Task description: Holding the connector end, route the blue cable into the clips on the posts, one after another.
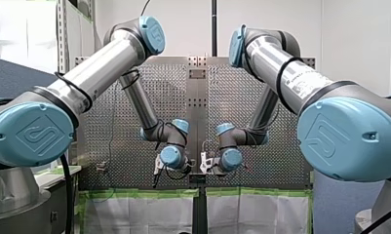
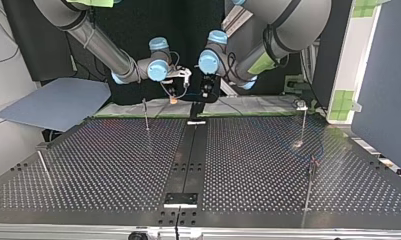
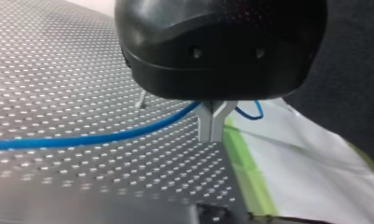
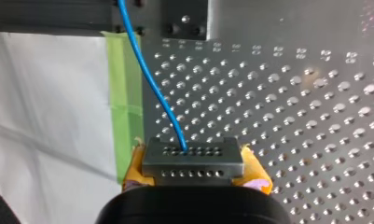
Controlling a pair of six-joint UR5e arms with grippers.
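Note:
A grey connector block with rows of small holes sits between the yellow pads of my right gripper, which is shut on it. The blue cable leaves the block and runs ahead over the perforated table. My left gripper has its metal fingers shut together, and the blue cable passes through at their base, with a small loop beyond. Both grippers hang close together at the table's far edge in the top view, my right gripper beside my left gripper. Thin posts stand on the table.
A further post stands at the top view's left. A dark rail runs down the table's middle. Green tape and white cloth border the table's edge under the grippers. A blue sheet lies off the table's corner.

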